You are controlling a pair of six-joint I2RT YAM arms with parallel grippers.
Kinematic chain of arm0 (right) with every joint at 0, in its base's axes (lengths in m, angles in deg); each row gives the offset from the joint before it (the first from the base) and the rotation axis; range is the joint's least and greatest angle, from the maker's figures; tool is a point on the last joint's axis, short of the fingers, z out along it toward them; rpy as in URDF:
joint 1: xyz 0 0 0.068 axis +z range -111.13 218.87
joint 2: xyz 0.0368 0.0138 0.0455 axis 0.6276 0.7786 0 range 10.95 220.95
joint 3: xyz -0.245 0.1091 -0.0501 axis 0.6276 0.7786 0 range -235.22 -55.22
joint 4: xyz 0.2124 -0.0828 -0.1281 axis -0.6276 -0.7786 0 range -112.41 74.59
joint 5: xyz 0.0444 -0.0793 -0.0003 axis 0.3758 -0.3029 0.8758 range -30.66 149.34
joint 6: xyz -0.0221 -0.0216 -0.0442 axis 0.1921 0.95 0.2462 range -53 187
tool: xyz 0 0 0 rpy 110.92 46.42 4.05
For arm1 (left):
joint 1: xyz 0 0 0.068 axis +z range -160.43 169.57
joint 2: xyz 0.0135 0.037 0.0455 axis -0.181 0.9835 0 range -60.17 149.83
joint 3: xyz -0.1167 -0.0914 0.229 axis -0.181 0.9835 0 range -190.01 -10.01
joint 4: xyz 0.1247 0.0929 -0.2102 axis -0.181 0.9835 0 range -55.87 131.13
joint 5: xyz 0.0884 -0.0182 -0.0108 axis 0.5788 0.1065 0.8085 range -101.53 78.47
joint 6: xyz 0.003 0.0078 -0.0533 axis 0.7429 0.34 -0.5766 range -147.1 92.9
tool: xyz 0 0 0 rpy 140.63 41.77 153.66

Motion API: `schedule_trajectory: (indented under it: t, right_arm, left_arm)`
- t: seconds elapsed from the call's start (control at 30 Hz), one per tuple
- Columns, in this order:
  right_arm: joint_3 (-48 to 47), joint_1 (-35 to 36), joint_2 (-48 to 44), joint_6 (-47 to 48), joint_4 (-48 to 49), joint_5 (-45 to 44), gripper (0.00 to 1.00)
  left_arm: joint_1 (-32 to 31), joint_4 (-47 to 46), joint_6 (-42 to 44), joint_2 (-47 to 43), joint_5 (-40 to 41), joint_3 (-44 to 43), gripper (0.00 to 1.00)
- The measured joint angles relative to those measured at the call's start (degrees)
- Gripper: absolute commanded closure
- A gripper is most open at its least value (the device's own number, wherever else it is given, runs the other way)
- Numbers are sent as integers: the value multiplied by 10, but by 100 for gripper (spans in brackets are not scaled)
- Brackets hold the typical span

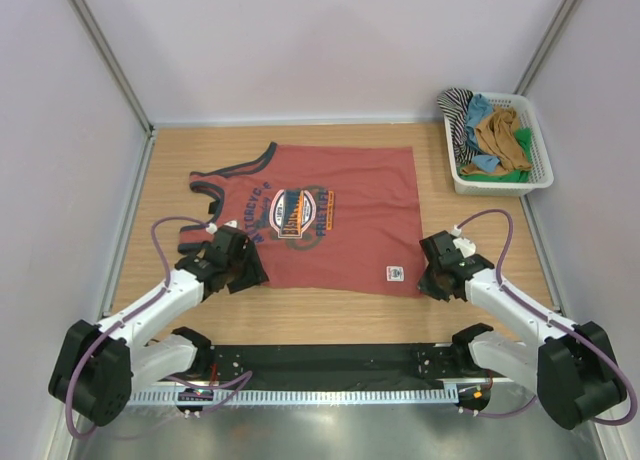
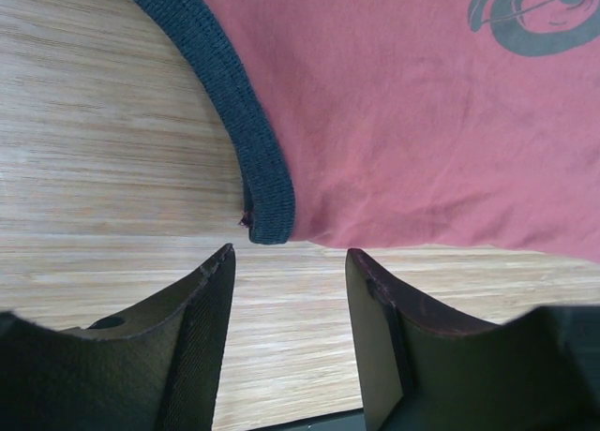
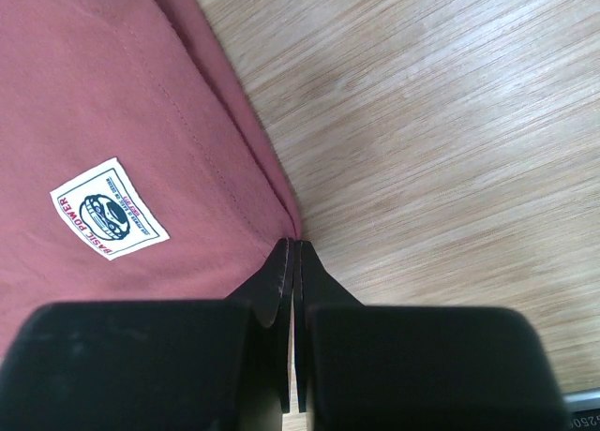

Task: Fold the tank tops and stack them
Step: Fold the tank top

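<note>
Tank top (image 1: 352, 195), rust-red, navy-trimmed, flat, left hand (image 2: 291, 255) spread, right hand (image 3: 292, 245) pinching its corner

The white-and-black left arm (image 1: 160, 305) and its twin, the right arm (image 1: 510, 302), both stretch forward with wrists bent low. The left hand (image 2: 291, 262) hangs with its two dark fingers parted and nothing between them. The right hand (image 3: 292, 248) has its fingers pressed together, pinching the corner hem of the rust-red cloth tank top (image 3: 112, 94).
</note>
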Motion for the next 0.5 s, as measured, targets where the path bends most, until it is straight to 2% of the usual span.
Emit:
schedule_trajectory:
  t: [0.13, 0.27, 0.37, 0.5]
  right_arm:
    - [0, 0, -4, 0, 0, -2, 99]
    - [0, 0, -16, 0, 0, -1, 99]
    - [0, 3, -21, 0, 0, -2, 99]
    - [-9, 8, -22, 3, -9, -3, 99]
  left_arm:
    - [0, -2, 1, 10, 0, 0, 56]
    - [0, -13, 3, 40, 2, 0, 59]
    - [0, -23, 8, 69, 11, -4, 65]
    - [0, -40, 12, 93, 14, -12, 100]
